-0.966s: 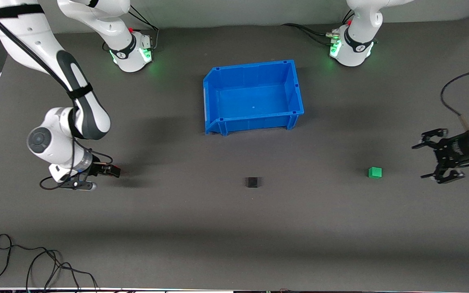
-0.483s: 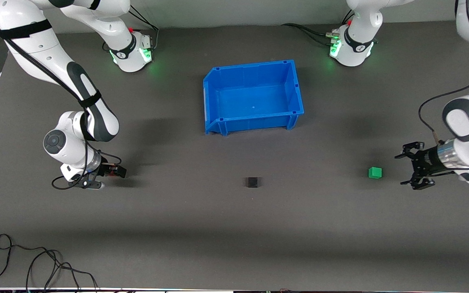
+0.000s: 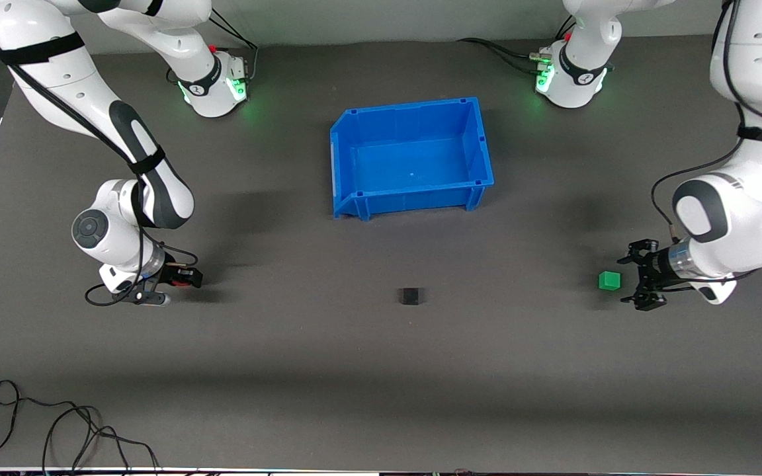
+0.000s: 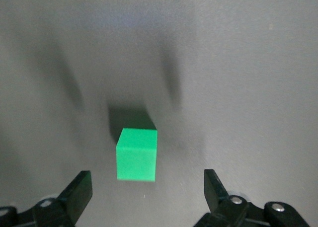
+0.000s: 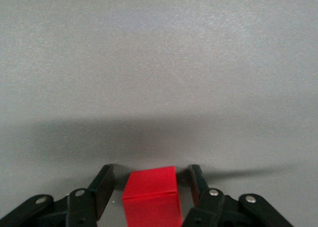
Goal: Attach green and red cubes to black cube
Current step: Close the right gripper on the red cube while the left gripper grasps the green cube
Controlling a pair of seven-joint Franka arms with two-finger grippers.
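The black cube [image 3: 411,295] sits alone on the grey mat, nearer the front camera than the blue bin. The green cube [image 3: 609,280] [image 4: 136,154] rests on the mat toward the left arm's end. My left gripper [image 3: 642,284] [image 4: 147,187] is low beside it, open wide, and the cube lies just ahead of its fingertips. My right gripper [image 3: 186,277] [image 5: 150,171] is low at the right arm's end. Its fingers straddle the red cube [image 5: 150,194] with a narrow gap showing on each side.
The blue bin [image 3: 480,142] stands near the middle of the table, farther from the front camera than the cubes, and holds nothing. A loose black cable [image 3: 57,423] lies at the front edge toward the right arm's end.
My left gripper has moved in toward the green cube from the table's end. My right gripper has moved lower, so the red cube now sits between its fingers.
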